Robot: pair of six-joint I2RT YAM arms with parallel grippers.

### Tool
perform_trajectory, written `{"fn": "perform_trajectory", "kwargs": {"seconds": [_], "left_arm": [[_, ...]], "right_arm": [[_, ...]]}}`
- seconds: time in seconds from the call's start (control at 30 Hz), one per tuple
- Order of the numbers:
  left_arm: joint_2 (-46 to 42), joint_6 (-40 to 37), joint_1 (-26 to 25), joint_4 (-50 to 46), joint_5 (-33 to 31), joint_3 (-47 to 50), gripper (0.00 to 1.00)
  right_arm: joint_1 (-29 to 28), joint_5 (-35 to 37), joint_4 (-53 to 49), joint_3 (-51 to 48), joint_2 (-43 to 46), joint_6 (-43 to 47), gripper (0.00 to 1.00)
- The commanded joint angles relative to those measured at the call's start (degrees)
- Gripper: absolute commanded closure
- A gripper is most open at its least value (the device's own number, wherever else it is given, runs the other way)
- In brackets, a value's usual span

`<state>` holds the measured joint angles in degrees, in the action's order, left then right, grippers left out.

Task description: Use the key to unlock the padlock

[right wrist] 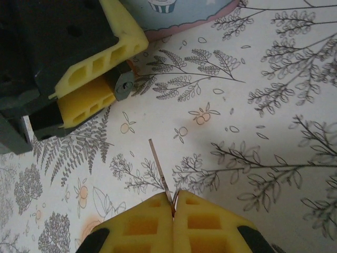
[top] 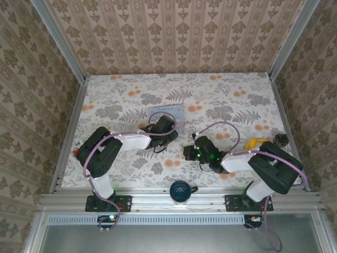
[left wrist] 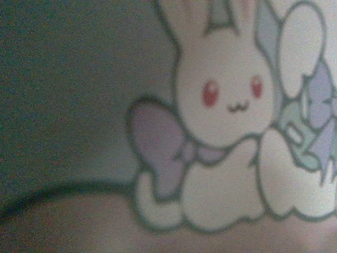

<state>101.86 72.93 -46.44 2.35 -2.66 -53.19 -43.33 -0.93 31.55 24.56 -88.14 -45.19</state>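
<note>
In the right wrist view, my left gripper (right wrist: 124, 71) reaches in from the upper left. Its yellow fingers (right wrist: 108, 52) are shut on the small dark padlock (right wrist: 123, 86), whose round keyhole faces the camera. My right gripper (right wrist: 174, 204) is shut on the key (right wrist: 159, 168). The thin blade sticks up and to the left, its tip a short way below the padlock and not touching it. From above, the two grippers face each other, left (top: 169, 133) and right (top: 188, 151). The shackle is hidden.
The pale blue cartoon tin (top: 167, 113) lies just behind the left gripper, and its bunny print (left wrist: 226, 105) is blurred in the left wrist view. A dark mug (top: 180, 191) stands at the near edge. A yellow object (top: 255, 142) and a black knob (top: 281, 139) sit at the right.
</note>
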Motion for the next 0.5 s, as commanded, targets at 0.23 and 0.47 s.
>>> {"fn": "perform_trajectory", "kwargs": {"seconds": [0.23,0.47], "left_arm": [[-1.7,3.7,0.5,3.9,2.7,2.2,0.87],[-1.1,3.9,0.8,5.7,4.4,2.7,0.87]], "right_arm": [[-0.7,2.8,9.7,3.1,-6.5,0.2,1.00],[-0.7,2.6,10.9,4.4,-9.0,-0.4,1.00]]}}
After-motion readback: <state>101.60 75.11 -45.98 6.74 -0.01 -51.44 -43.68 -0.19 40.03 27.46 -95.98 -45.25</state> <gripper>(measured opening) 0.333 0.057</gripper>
